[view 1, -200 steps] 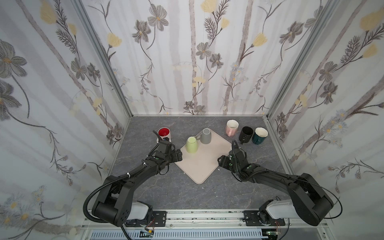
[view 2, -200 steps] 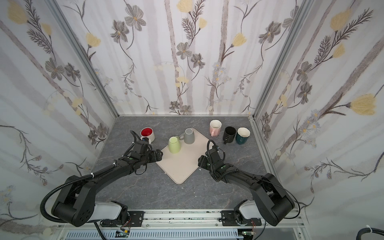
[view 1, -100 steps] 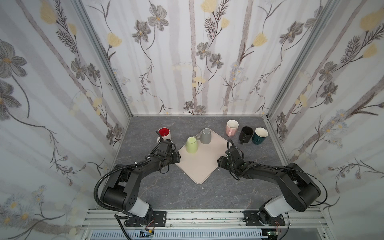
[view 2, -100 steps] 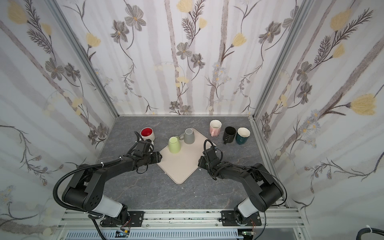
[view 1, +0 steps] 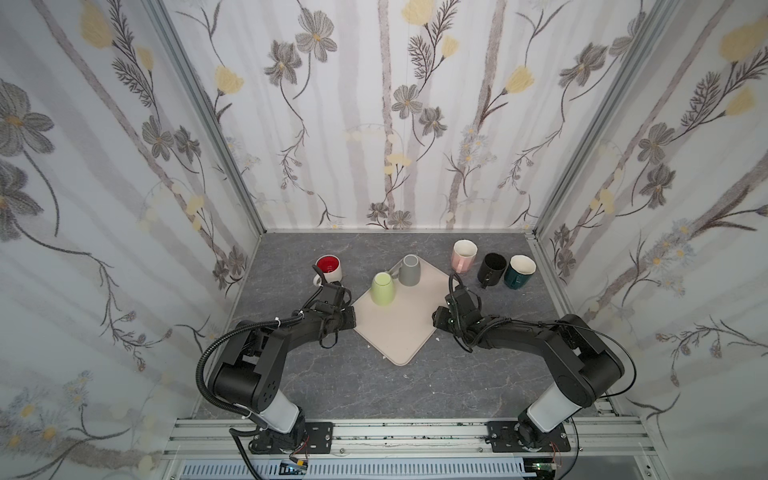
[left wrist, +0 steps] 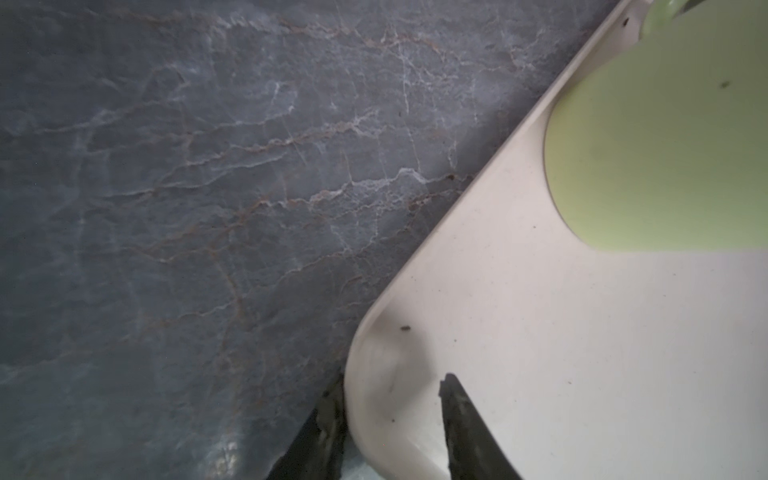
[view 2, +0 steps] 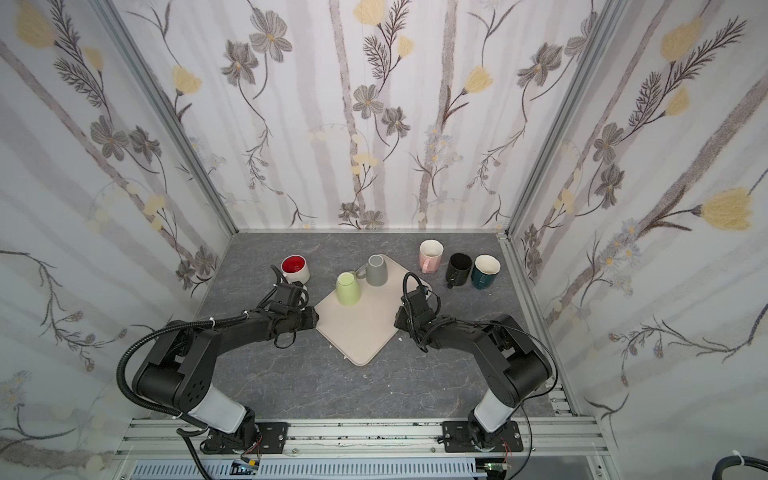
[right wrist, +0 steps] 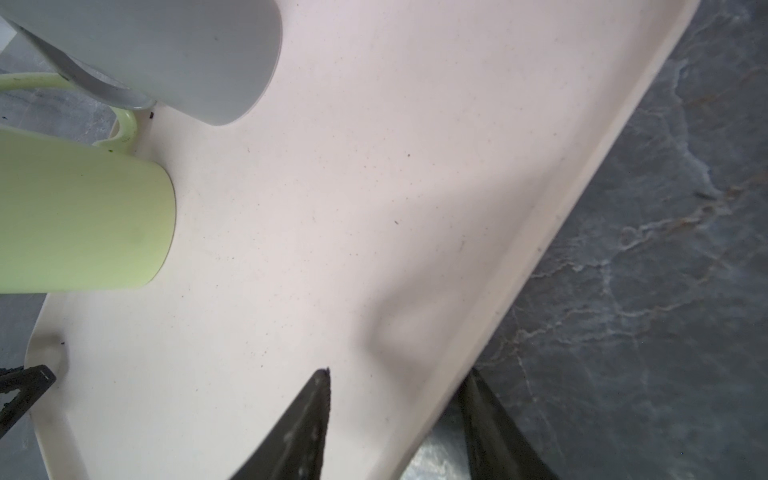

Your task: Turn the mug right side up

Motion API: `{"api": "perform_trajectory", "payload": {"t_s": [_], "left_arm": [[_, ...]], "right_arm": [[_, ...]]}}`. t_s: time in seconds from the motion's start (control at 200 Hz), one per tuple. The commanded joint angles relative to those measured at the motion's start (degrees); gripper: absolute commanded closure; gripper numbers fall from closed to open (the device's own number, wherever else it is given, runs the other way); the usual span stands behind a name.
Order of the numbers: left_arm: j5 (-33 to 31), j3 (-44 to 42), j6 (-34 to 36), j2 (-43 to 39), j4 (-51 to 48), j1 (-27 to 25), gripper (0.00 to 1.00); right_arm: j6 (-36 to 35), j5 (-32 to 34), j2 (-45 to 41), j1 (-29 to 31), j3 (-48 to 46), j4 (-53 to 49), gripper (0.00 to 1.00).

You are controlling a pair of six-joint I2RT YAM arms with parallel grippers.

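White mug [view 1: 328, 268] — red inside, pink mug [view 1: 463, 257], black mug [view 1: 491, 268], teal mug [view 1: 517, 272], grey marbled tabletop [view 1: 374, 386]

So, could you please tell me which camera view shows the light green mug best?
A top view: in both top views the whole light green mug stands upside down on the cream tray. The left wrist view shows only part of its wall and a bit of its handle; the right wrist view shows wall and handle, base out of frame.
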Motion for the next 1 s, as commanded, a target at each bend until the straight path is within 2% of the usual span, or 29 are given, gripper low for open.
{"api": "perform_trajectory", "payload": {"t_s": [0.0,0.24,0.475,0.54,0.615,0.994], "left_arm": [[2.3,0.29,-0.53,1.28,0.01,-0.12,0.67],[1.45,-1.02,-1.76,0.22,-0.79,-0.89,0.69],[-1.18,-3.35,-2.91,-3.49,-3.6,-3.81,0.69],[-1.97,-4.8,-3.6,-5.44,-4.03,-4.94,0.68],[-3.71,-6.12,-4.2,-7.53,-5.25,-6.85,0.68],[-6.76,-10.78,-9.02,-14.58,-8.61,-14.05,0.69]], "right_arm": [[-0.14,-1.34,1.53,0.05,1.19,-3.16,0.49],[-1.31,-0.99,4.67,-0.48,5.05,-4.21,0.52],[-3.14,-1.12,8.19,-0.66,9.34,-5.6,0.57],[-3.74,-1.18,9.03,-0.7,10.58,-6.18,0.59],[-4.31,-1.4,10.04,-0.85,12.04,-6.67,0.66],[-8.2,-2.48,14.41,-0.69,18.02,-8.63,0.66]]}}
